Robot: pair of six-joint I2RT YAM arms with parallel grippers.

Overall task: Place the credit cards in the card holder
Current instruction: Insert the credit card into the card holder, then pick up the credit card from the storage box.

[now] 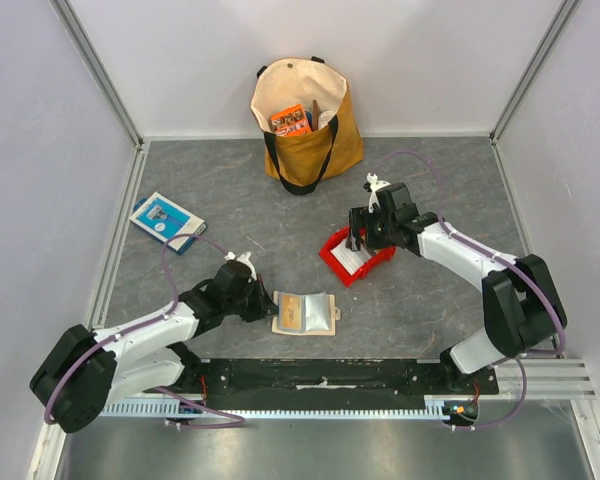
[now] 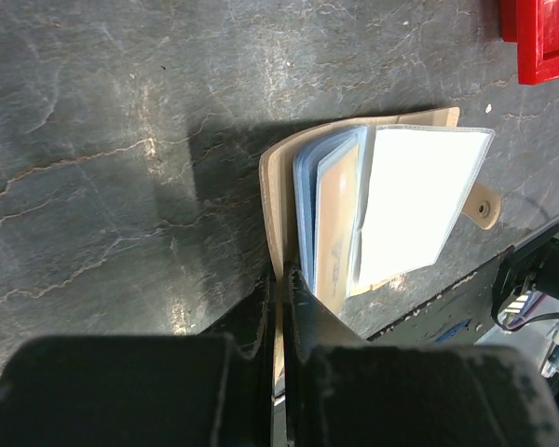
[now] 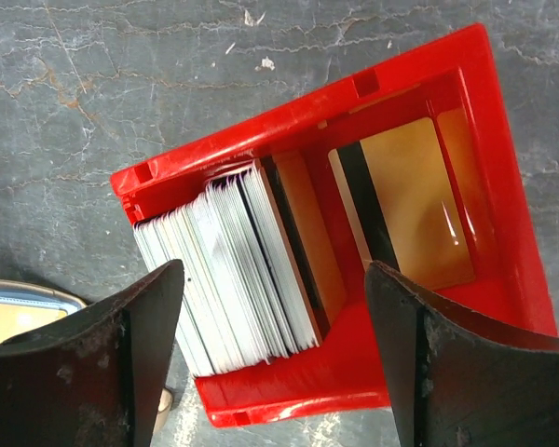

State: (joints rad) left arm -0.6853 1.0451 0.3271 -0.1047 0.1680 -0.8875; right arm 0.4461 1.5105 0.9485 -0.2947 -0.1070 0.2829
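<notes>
On the overhead view my left tool (image 1: 258, 303) sits at the left edge of the card holder (image 1: 307, 313), which lies opened flat on the grey worktop (image 1: 430, 180) in the lower middle of the frame. From the left wrist camera the tool (image 2: 281, 296) is closed tight on the tan leather edge of the holder (image 2: 272, 196), with the leather pinched between the two fingers (image 2: 307, 317). The clear inner sleeves fan out above the grip: one shows an orange-brown card (image 2: 335, 223), and the one to its right reads pale white. The snap tab (image 2: 483, 207) sticks out at the right. My right tool (image 1: 365, 236) hangs over the red tray (image 1: 332, 268), just right of the frame's centre. In the right wrist view it (image 3: 275, 272) is spread wide and has hold of nothing, one finger (image 3: 130, 345) at lower left and the other at lower right. Between them stands a stack of white credit cards (image 3: 233, 270) on edge in the left part of the tray (image 3: 307, 121). A gold-brown card with a dark stripe (image 3: 405, 205) lies flat in the right part. I cannot tell whether the fingers touch the tray. A corner of the holder (image 3: 19, 312) shows at the left edge. A tan tote bag (image 1: 310, 130) stands top centre, and a blue-and-white box (image 1: 166, 221) lies at left.
</notes>
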